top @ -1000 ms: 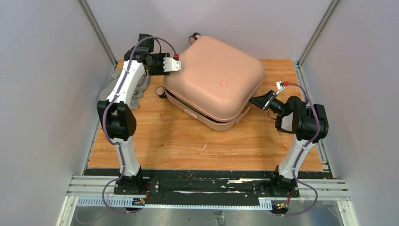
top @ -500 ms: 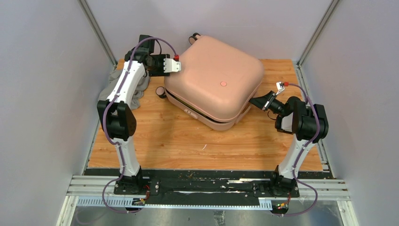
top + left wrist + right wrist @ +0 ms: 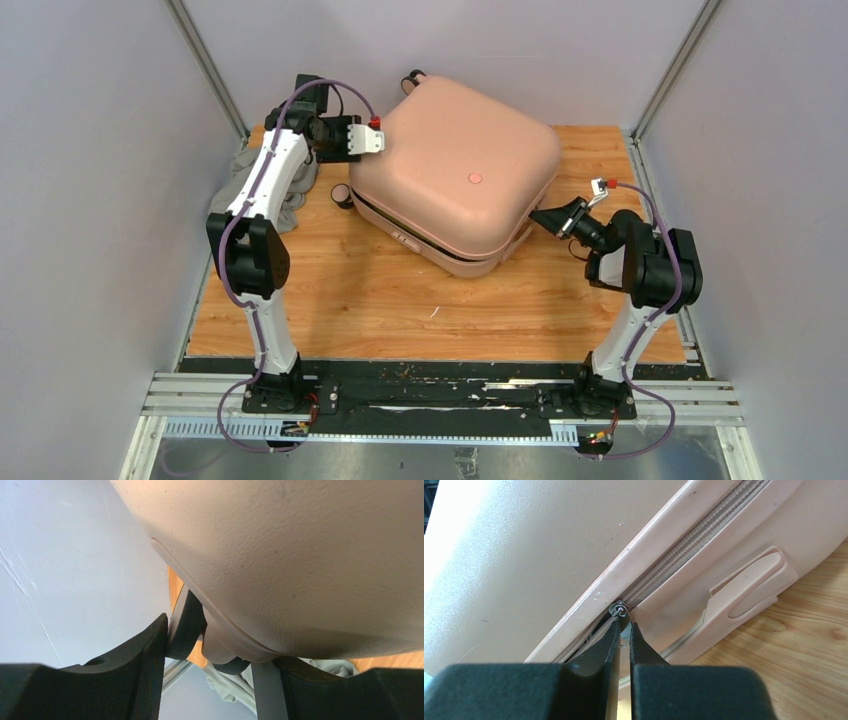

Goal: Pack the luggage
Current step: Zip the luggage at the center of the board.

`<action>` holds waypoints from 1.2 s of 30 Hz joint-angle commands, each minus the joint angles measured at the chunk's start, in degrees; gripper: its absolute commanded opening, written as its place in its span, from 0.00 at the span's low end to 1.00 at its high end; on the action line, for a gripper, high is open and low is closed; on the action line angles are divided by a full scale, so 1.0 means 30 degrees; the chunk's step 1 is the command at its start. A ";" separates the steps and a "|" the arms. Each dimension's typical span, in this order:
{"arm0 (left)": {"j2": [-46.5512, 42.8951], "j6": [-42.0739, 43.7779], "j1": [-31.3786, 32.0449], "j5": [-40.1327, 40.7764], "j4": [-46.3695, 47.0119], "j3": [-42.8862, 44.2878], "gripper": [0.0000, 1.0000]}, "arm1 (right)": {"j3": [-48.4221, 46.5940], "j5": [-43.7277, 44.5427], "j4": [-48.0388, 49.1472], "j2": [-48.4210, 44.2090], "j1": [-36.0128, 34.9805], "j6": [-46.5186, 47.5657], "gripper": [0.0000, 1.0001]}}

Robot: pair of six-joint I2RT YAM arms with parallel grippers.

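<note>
Right wrist view is showing the right gripper (image 3: 623, 630) pinching the zipper pull (image 3: 618, 608) just ahead of its tips, along the luggage (image 3: 524, 555) seam edge, with the wooden table (image 3: 804, 645) lying to its right. The left gripper (image 3: 222, 647) is sitting spread, the shell's rounded corner resting between its fingers.

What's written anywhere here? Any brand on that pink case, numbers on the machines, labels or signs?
No readable text in any view.
Pale pink hard-shell suitcase: no brand or label; only a small round dot on the shell, too small to show any marking.
Metal zipper pull and moulded pink side handle: close up, both plain.
Arms and wooden table: no legible stickers or numbers.
</note>
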State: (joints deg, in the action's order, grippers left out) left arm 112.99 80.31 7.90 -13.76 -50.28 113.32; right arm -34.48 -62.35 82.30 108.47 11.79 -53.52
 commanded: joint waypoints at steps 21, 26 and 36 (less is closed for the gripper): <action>-0.0805 -0.3495 -0.0056 -0.0211 0.1881 0.0233 0.00 | 0.1235 0.0182 -0.4997 -0.3113 -0.1494 0.4004 0.00; -0.0888 -0.3480 -0.0061 -0.0313 0.1880 0.0117 0.00 | 0.1000 0.0115 -0.3343 -0.2709 -0.1521 0.3055 0.00; -0.0860 -0.3453 -0.0078 -0.0225 0.1878 -0.0165 0.00 | 0.2790 0.0706 -0.6516 -0.5498 -0.2834 0.5517 0.00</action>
State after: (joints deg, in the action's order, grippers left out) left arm 112.99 79.72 7.90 -13.67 -50.28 112.31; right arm -28.99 -55.37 68.95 97.38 8.25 -41.82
